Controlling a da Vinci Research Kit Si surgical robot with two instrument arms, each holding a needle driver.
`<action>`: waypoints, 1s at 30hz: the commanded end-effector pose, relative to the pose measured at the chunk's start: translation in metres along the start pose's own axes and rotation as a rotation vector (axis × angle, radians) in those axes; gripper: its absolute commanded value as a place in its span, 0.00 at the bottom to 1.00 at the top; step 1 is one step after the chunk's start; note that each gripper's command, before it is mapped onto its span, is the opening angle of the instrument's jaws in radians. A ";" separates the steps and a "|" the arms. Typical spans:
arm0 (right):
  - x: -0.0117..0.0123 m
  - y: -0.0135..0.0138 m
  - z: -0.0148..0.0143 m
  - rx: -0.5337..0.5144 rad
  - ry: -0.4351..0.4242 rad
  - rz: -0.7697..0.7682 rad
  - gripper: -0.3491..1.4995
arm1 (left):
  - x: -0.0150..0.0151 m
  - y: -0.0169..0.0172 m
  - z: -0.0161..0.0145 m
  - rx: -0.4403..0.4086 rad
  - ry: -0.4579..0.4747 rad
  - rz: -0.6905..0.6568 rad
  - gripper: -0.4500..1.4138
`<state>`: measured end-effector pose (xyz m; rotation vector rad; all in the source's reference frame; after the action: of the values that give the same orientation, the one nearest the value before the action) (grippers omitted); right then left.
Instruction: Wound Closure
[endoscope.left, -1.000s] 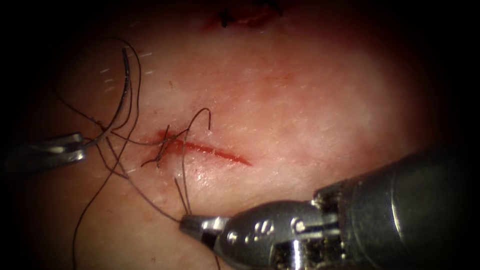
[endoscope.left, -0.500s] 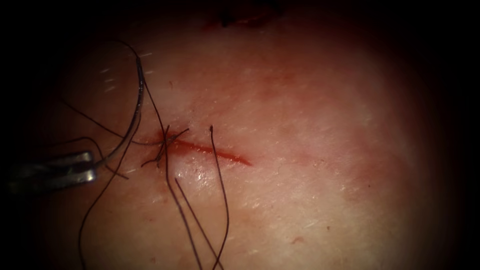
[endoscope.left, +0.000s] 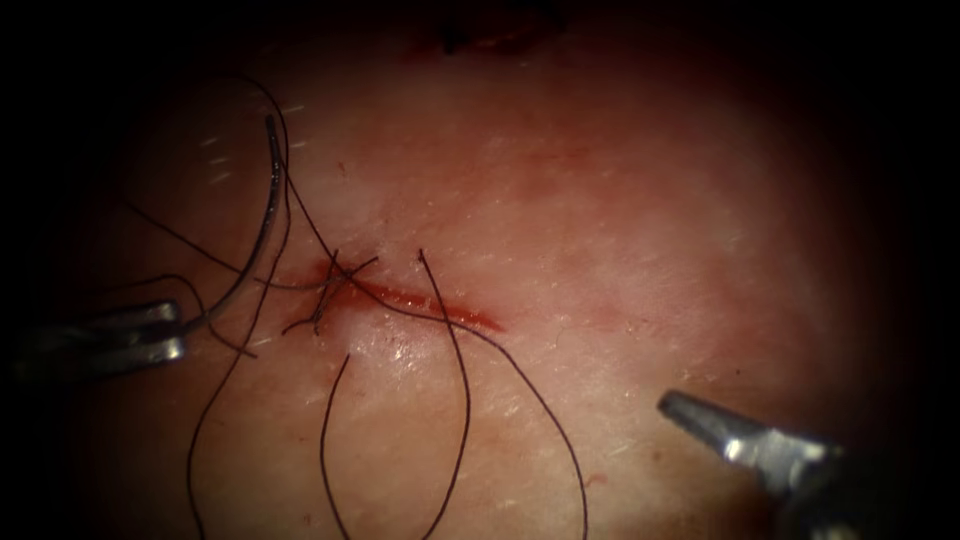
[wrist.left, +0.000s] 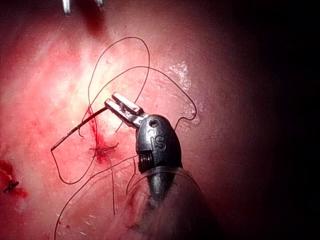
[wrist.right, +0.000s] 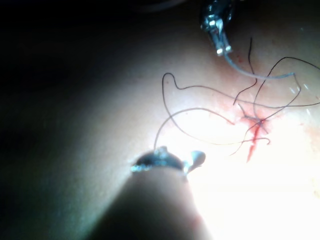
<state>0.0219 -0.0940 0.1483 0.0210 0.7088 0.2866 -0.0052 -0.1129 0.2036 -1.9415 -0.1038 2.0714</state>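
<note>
Left tool holds the needle off the tissue; right tool holds nothing.

Nearest in the endoscope view, the right tool (endoscope.left: 690, 415) sits low on the right of the cut, its jaws open and empty, well apart from the wound. Loose loops of thread (endoscope.left: 462, 400) lie across the tissue (endoscope.left: 620, 230) between that tool and the cut (endoscope.left: 420, 300), and one strand crosses over the cut itself. At the cut's left end sits a tangle of knotted thread with short cut ends (endoscope.left: 300, 322) sticking out, in a patch of red fluid (endoscope.left: 330, 272). Further left, the left tool (endoscope.left: 165, 330) is clamped on the needle (endoscope.left: 262, 215) near its pointed end; the needle curves up and away, clear of the tissue, with more thread draped beside it. At the far top edge lies a second dark wound (endoscope.left: 490, 38).
</note>
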 end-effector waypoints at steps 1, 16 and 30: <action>0.0005 -0.0007 0.0024 0.011 0.054 0.020 0.86 | -0.0001 0.0016 0.0009 0.000 0.003 -0.007 0.00; -0.0012 -0.0047 0.0195 0.114 0.118 -0.157 0.80 | -0.0002 0.0016 0.0003 0.002 0.000 -0.007 0.00; -0.0046 -0.0050 0.0216 0.133 0.082 -0.229 0.79 | -0.0002 0.0016 0.0001 0.003 -0.001 -0.007 0.00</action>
<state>0.0332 -0.0972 0.1673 0.0484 0.7965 0.0146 -0.0044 -0.1130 0.2036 -1.9354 -0.0997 2.0747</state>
